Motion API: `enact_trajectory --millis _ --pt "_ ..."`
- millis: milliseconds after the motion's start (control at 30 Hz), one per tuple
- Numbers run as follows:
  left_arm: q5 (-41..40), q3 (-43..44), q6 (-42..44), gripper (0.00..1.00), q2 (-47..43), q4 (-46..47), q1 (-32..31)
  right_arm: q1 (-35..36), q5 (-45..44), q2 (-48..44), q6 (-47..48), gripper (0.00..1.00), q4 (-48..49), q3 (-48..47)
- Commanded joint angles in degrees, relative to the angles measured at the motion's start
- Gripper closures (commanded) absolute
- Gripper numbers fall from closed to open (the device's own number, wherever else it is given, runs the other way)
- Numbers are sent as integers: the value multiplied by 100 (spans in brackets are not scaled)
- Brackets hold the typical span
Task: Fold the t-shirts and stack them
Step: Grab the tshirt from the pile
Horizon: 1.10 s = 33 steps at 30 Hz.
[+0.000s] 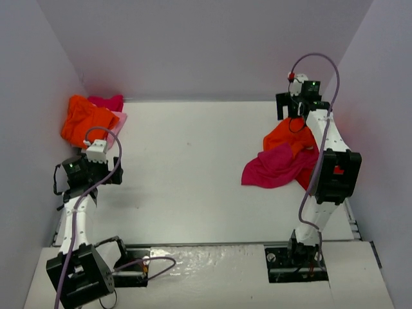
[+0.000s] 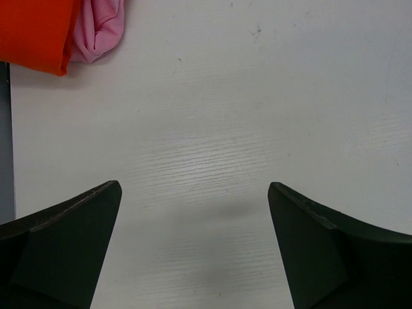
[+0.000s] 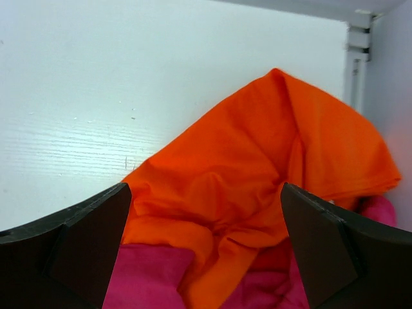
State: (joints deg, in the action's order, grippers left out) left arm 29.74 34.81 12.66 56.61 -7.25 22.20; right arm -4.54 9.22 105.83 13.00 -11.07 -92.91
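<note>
Left pile, far-left corner of the counter [image 1: 193, 174]: a crumpled bright orange shirt [image 1: 84, 122] in front, a magenta shirt [image 1: 107, 102] behind it against the back wall [image 1: 206, 45], and a pale pink shirt [image 1: 120, 120] showing at its right edge. None is folded.

Left jaws: spread wide over bare counter, gripping nothing, near this pile but apart from it. The left wrist view catches only a corner of the orange cloth and a rolled lip of the pale pink. The magenta one is outside that view.

Right pile, right side of the counter: a second orange shirt [image 1: 286, 136], bunched, with a magenta-pink shirt [image 1: 277, 168] touching its near side.

Right jaws: spread wide, gripping nothing, above the orange cloth. The right wrist view shows its folds and creases, which the top view blurs. The top view alone shows both piles together.

The right arm [image 1: 328, 167] hides this pile's right edge. Which layer lies on top at the seam I cannot tell.
</note>
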Motion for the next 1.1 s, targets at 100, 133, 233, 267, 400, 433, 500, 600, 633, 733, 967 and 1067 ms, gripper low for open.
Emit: enact_trajectory --millis 100,133,233,267,400,433,500,600,633,733,967,1067 --pt "67 78 47 3 -130 205 91 302 -542 1388 126 0 -1037 -1450" --pt "67 100 44 3 -146 172 91 283 -629 1512 90 1 -1073 -1559" --pt "71 132 69 3 -203 88 91 243 -838 1753 19 1 -1102 -1710" --pt "80 124 79 3 -203 84 91 243 -1016 1832 0 1 -1116 -1770" --pt "103 38 81 3 -194 175 99 181 -1934 2299 74 0 -1329 -2089" --pt "109 35 66 3 -195 180 100 105 -2045 2424 73 0 -1354 -2142" --pt "123 41 61 3 -197 189 100 -22 -2163 2593 68 0 -1451 -2193" --pt "146 79 61 3 -169 189 100 -152 -2144 2811 27 0 -1695 -2205" --pt "180 96 39 3 -157 206 95 -175 -2053 2868 38 0 -1747 -2188" --pt "515 283 -31 3 -99 135 86 -194 -1843 3027 67 1 -1873 -2150" --pt "935 1088 -105 3 44 -162 83 -198 -1148 3355 247 47 -2173 -2023" --pt "1284 1499 -37 4 178 -298 83 -137 -1006 3324 309 100 -2183 -1940"
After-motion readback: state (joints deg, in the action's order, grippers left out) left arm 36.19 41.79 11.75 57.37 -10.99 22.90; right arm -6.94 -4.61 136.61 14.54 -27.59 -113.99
